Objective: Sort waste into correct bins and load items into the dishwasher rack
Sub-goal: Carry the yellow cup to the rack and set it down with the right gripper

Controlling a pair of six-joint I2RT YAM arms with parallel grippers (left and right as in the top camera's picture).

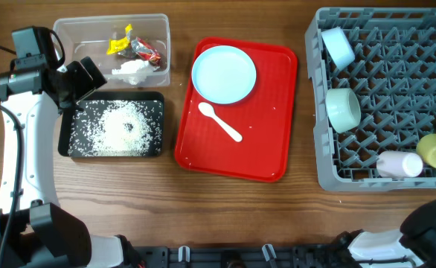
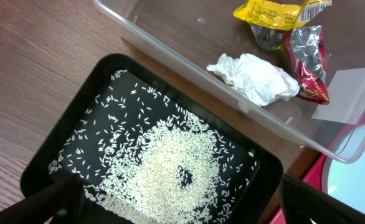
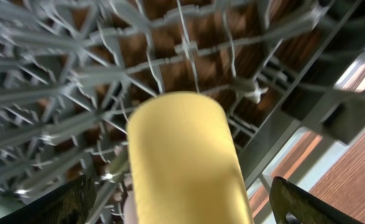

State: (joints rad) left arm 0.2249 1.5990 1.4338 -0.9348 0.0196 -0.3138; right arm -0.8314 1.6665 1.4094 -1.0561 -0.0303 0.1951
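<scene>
Rt gripper (image 3: 182, 200) hangs over the yellow cup (image 3: 182, 149), fingers wide apart, not squeezing it. The cup lies in the dishwasher rack (image 1: 404, 89), right of the red tray (image 1: 266, 141), by the whitish cup (image 1: 399, 164). Those look done.

Left gripper (image 2: 182, 208) is spread open too and has nothing in it. It's over the black tray (image 2: 42, 162), left of the red tray, where the rice (image 2: 164, 162) goes so food stays apart.

On the red tray lie the spoon (image 1: 219, 121) + plate (image 1: 224, 74); prob load them next.

Further back left, the clear tub (image 1: 69, 33) has wrappers + tissue (image 1: 132, 68).
</scene>
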